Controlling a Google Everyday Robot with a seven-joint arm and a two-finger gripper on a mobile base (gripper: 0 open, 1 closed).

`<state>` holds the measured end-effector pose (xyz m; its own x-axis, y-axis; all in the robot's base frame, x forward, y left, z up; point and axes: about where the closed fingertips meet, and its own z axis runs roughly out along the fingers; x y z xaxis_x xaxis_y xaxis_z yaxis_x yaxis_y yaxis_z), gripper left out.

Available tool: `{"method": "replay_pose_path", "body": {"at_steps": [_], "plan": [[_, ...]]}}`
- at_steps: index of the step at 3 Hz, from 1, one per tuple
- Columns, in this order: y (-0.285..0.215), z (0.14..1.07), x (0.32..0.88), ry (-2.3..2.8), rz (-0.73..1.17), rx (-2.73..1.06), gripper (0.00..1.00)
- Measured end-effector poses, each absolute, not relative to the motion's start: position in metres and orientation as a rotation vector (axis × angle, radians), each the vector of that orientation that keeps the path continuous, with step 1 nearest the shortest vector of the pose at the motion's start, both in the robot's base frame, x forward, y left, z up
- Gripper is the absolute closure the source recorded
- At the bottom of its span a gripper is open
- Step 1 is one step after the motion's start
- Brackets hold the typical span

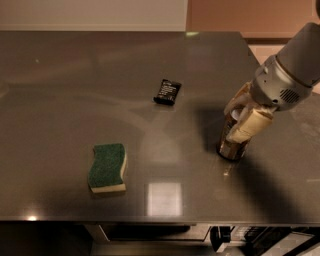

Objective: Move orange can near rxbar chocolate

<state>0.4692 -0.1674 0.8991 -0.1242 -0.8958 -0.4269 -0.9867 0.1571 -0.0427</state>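
The orange can point(231, 146) stands upright on the right part of the grey table point(75, 75). My gripper point(243, 114) comes down from the upper right and sits over the can's top. It is closing, with one cream finger point(248, 126) in front of the can and the other behind it. The can's upper half is partly hidden by the gripper. The rxbar chocolate point(167, 91), a flat black wrapper, lies near the table's middle, up and to the left of the can.
A green-and-yellow sponge point(107, 167) lies at the front left. The table's front edge point(160, 221) runs along the bottom, with a shelf and dark items below. The back edge meets a light wall point(100, 15).
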Motion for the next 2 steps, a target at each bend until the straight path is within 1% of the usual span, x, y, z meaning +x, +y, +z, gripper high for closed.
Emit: {"method": "replay_pose_path", "body": {"at_steps": [1, 2], "plan": [[-0.157, 0.906, 0.489, 2.074, 0.324, -1.812, 0.87], [-0.142, 0.916, 0.519, 2.059, 0.333, -1.805, 1.0]]}}
